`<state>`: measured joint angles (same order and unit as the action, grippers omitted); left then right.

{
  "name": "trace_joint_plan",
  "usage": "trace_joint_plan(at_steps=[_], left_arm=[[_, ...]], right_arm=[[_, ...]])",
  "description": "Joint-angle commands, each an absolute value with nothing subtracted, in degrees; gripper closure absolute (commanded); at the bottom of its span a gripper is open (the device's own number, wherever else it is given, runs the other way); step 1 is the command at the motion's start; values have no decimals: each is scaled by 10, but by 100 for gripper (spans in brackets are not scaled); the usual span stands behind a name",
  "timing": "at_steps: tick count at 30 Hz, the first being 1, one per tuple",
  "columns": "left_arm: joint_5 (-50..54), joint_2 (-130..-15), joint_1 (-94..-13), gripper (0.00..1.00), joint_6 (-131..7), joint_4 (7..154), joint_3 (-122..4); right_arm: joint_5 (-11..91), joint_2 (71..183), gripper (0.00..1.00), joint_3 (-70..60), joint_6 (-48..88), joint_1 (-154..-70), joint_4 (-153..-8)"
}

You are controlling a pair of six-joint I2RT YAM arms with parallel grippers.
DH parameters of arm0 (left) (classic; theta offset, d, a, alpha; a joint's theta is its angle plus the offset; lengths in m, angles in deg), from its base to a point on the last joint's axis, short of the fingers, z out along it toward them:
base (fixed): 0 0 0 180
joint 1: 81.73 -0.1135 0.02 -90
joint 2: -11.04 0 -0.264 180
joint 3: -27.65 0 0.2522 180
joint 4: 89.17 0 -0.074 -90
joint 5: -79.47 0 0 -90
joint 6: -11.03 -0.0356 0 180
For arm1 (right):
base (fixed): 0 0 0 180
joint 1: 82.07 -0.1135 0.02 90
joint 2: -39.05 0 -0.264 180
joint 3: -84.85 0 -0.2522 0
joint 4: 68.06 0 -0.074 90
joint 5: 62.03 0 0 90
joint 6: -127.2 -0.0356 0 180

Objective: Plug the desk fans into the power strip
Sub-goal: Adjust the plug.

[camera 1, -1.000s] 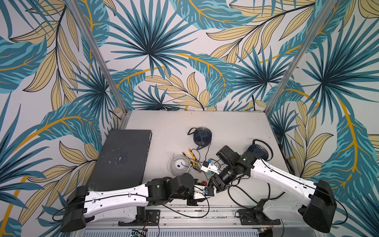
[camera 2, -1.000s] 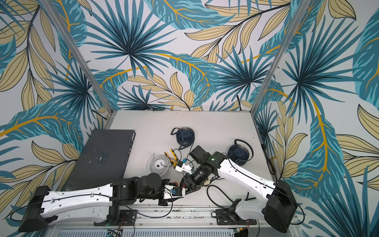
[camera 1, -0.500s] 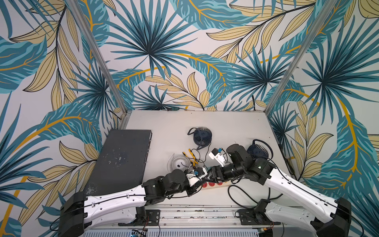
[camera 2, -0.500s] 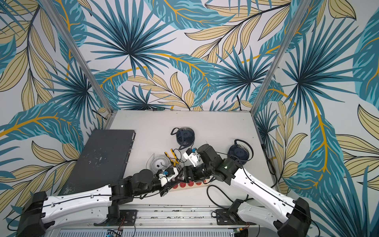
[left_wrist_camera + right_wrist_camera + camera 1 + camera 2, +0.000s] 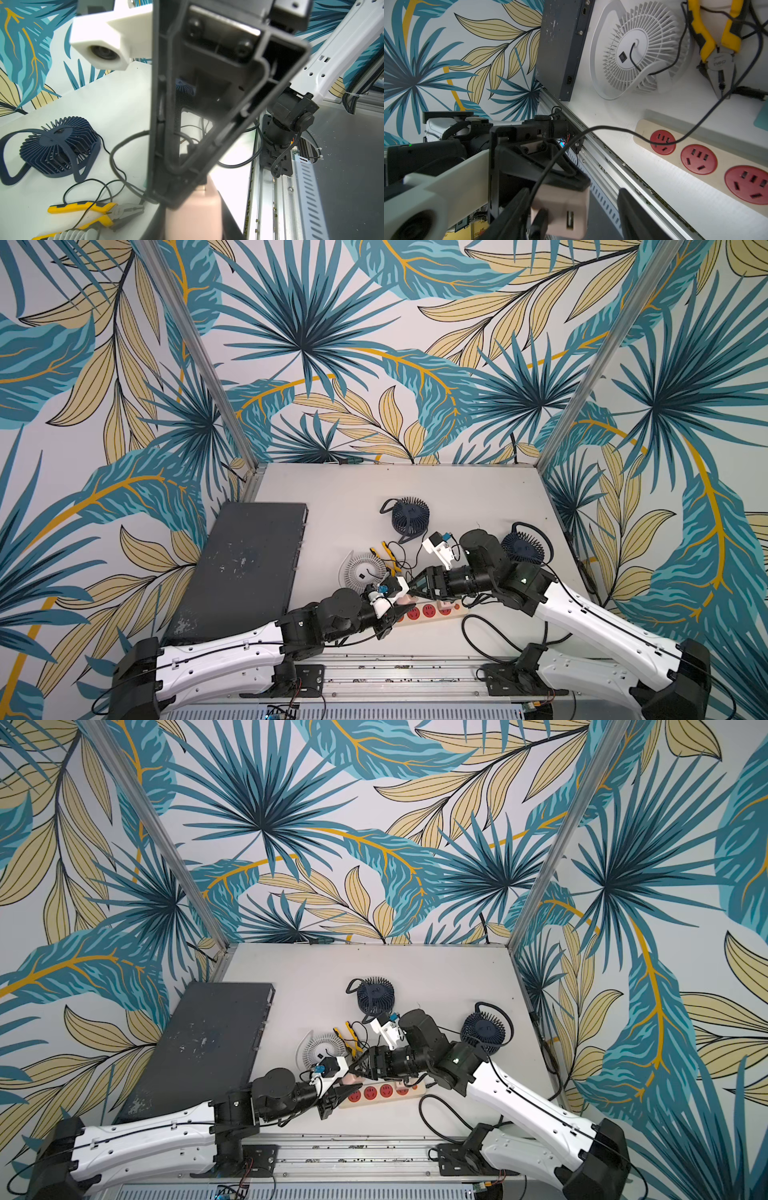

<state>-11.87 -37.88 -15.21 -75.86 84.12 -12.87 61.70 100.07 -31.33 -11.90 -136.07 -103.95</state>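
Tabletop (image 5: 353,489) carries power strip (image 5: 436,610) (one end hidden).

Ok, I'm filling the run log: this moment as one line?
left gripper: shut on pale pink plastic USB adapter block | right gripper: open, fingers flanking it | long cream plastic power strip: adapter not plugged in
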Motion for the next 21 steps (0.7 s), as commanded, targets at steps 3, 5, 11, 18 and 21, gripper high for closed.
trace_joint_plan(at_steps=[3,5,11,18,21], left_arm=[[-145,-394,-155,100,-748,844,-156],[-150,-398,-154,100,-747,847,-157],[-144,-405,-155,100,-749,851,-158],[-188,-398,-155,19,-681,817,-150],[-220,-387,-166,17,-596,741,-147]], right_arm=[[635,1023,37,-287,-100,-1387,-1042],[629,1028,42,-277,-90,-1393,-1059],[609,1029,71,-270,-84,-1395,-1072],[397,1018,100,-255,-77,-1411,-1169],[251,1012,100,-285,-125,-1458,-1189]])
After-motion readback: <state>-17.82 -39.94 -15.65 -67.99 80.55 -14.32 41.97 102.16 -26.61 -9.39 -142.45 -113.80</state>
